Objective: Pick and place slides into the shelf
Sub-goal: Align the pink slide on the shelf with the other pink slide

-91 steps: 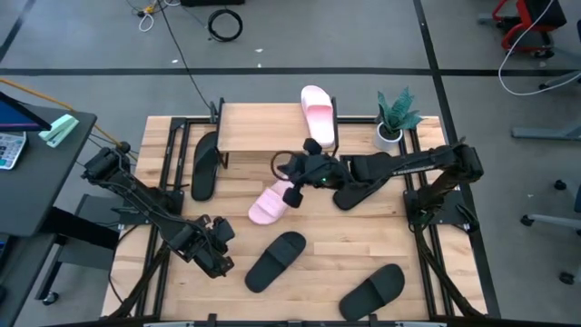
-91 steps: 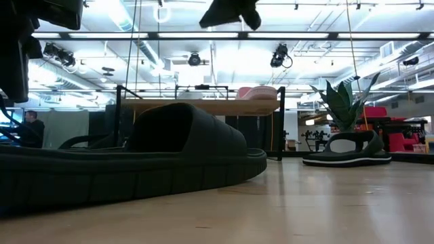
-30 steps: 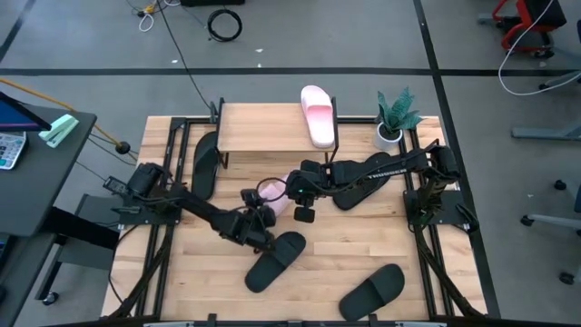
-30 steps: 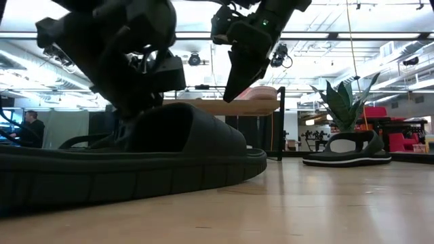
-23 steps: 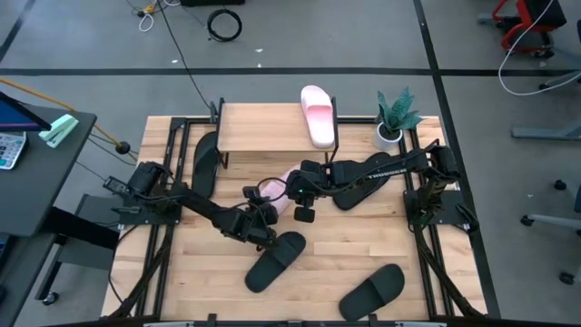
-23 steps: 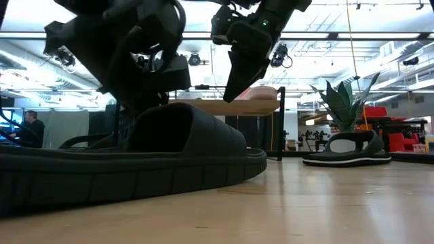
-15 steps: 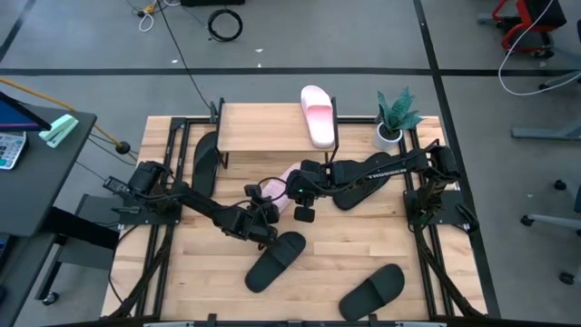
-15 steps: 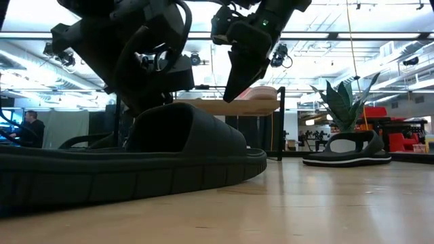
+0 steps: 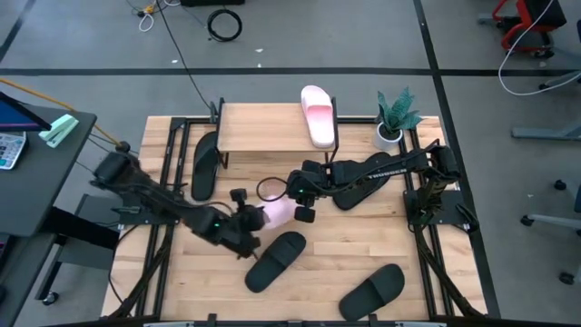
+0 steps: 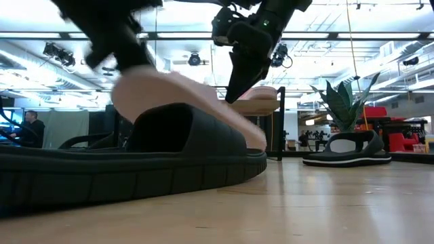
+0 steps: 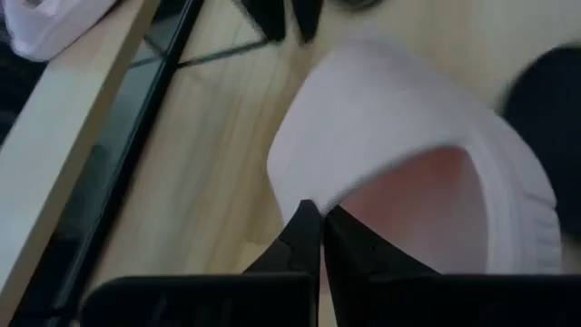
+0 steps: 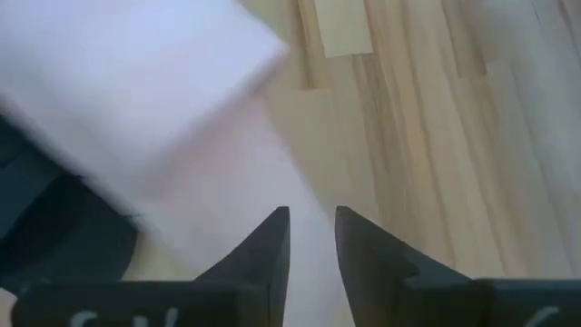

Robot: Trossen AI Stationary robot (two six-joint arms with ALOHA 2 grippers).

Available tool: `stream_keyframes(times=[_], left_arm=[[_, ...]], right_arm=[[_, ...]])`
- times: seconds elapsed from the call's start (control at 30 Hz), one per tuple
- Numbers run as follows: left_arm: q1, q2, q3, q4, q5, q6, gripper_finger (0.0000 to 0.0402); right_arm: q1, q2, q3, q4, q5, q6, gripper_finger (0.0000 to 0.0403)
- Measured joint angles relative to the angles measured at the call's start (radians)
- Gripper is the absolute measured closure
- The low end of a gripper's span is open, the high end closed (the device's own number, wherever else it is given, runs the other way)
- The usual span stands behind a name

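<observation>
A wooden counter (image 9: 227, 286) seen from above carries a low shelf (image 9: 263, 127) with a pale plank top along its far edge. One pink slide (image 9: 318, 115) lies on the right end of the shelf top. A small potted plant (image 9: 395, 116) stands just right of the shelf.

Black slides are scattered about: one (image 9: 204, 166) lies partly under the shelf's left end, one (image 9: 277, 259) sits in the middle of the counter, one (image 9: 372, 292) near the front right, and one (image 9: 359, 186) lies under the right arm.

The left arm reaches in from the left side. Its jaws, the left gripper (image 11: 313, 232), are pinched onto the strap edge of the second pink slide (image 9: 277, 212), which sits near the counter's middle, just behind the central black slide. In the low view this pink slide (image 10: 176, 102) shows tilted behind the big black slide (image 10: 129, 169).

The right arm stretches in from the right. Its jaws, the right gripper (image 9: 302, 209), are slightly spread and hover just beside the same pink slide, holding nothing.
</observation>
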Motion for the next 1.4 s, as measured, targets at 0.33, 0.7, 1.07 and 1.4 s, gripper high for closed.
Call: stream_keyframes(times=[0.33,0.7,1.07,1.4], left_arm=[[-0.151,-0.235,0.0,-0.16,0.024,0.061,0.0395],[-0.244,-0.312,0.0,-0.02,0.077,0.167,0.0395],[-0.275,-0.314,0.0,0.017,0.073,0.195,0.0396],[-0.267,-0.314,0.0,0.038,0.072,0.214,0.0396]], right_arm=[[0.121,-0.008,0.0,-0.001,-0.021,0.028,0.0314],[0.317,-0.063,0.0,0.258,0.169,-0.44,0.033],[0.304,-0.064,0.0,0.304,0.178,-0.6,0.0326],[0.309,-0.077,0.0,0.47,0.192,-0.823,0.0282]])
